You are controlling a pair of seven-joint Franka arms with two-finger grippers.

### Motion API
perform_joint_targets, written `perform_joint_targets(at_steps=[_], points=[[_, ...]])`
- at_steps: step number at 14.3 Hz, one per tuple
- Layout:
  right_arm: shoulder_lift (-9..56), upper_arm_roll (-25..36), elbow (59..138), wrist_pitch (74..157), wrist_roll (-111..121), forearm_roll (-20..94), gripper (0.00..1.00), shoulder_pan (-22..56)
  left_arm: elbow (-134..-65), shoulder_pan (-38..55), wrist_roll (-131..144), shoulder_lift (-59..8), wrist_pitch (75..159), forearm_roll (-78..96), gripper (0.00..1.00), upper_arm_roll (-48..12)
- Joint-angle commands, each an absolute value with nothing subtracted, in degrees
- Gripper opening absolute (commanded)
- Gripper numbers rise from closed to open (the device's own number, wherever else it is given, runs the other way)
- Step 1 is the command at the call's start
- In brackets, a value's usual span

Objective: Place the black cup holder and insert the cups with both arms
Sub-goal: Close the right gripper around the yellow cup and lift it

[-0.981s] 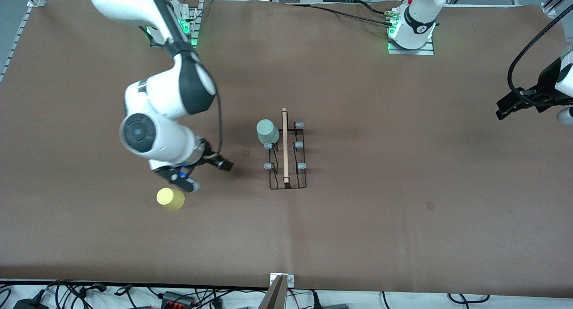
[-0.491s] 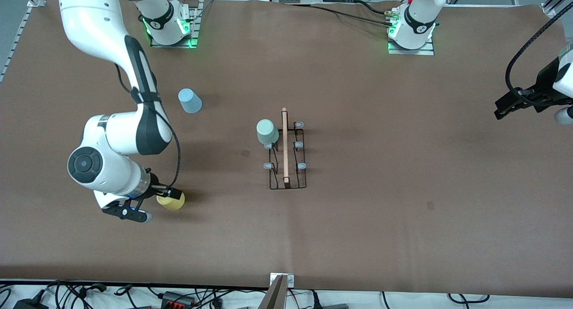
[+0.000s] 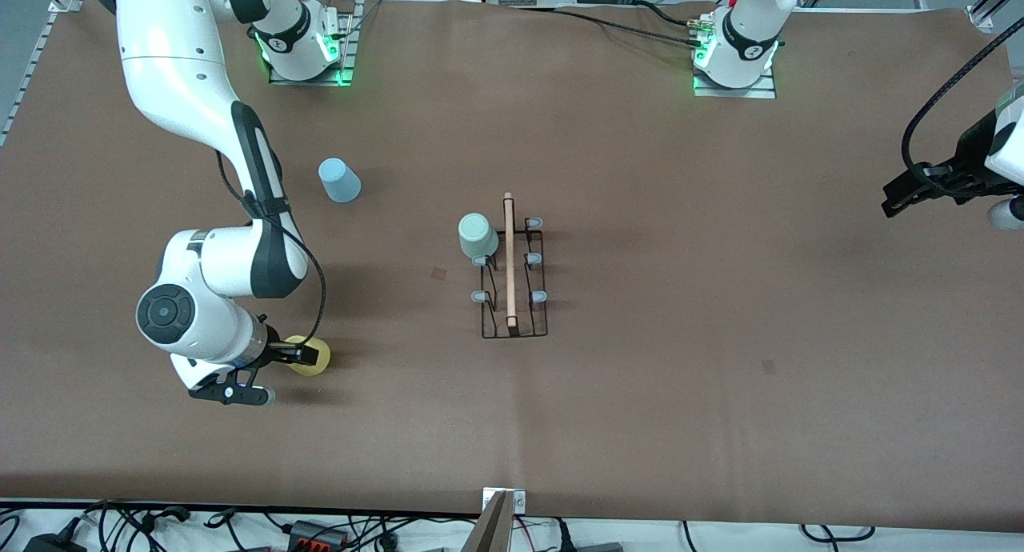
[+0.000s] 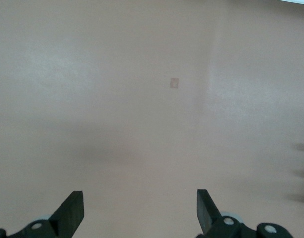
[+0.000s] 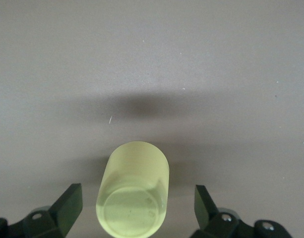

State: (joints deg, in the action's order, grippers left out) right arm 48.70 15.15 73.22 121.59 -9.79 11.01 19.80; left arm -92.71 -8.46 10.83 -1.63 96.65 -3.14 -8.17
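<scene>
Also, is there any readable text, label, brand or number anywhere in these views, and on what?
None can be read.
Small dark mark on each arm's white base collar: too small to read.
Yellow plastic cup, pale green cup, light blue cup, black wire cup holder: plain, no print.

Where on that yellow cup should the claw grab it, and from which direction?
Probably across its round side wall, about mid-height, coming straight down from above, over the closed base end. The yellow cup stands upside down between the right gripper's open fingers, base toward the gripper.
</scene>
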Motion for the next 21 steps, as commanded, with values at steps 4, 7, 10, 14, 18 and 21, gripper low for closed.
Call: perform_joint_targets(at_steps=[4,7,10,14,18,21], points=[[50.53,14.33,72.69,122.34,-8.7,11.16,1.0,19.34,-92.2,-8.26,10.28,-1.76,97.47,-1.85,1.0,-8.26],[50.89,14.33,72.86,122.17,-8.7,11.34,1.0,19.25,-92.63,-8.53,10.11,-1.76,97.38,-0.09,1.0,-7.82],[50.8,14.33,72.86,121.73,-8.61,11.6,0.49,19.34,-92.29,-8.44,9.67,-1.85,96.95,-0.79,1.0,-8.17],[49.31,14.06,71.81,120.07,-7.91,11.6,0.17,19.77,-92.81,-8.44,9.49,-1.32,91.76,-0.7,1.0,-8.26],[45.71,8.8,64.88,109.7,-8.7,11.77,0.19,20.21,-92.55,-8.44,9.93,-1.84,93.95,-1.31,1.0,-7.82],[41.84,3.01,64.25,107.32,-13.16,11.78,0.2,20.57,-92.72,-8.26,10.11,-1.76,93.78,-2.9,1.0,-8.26]])
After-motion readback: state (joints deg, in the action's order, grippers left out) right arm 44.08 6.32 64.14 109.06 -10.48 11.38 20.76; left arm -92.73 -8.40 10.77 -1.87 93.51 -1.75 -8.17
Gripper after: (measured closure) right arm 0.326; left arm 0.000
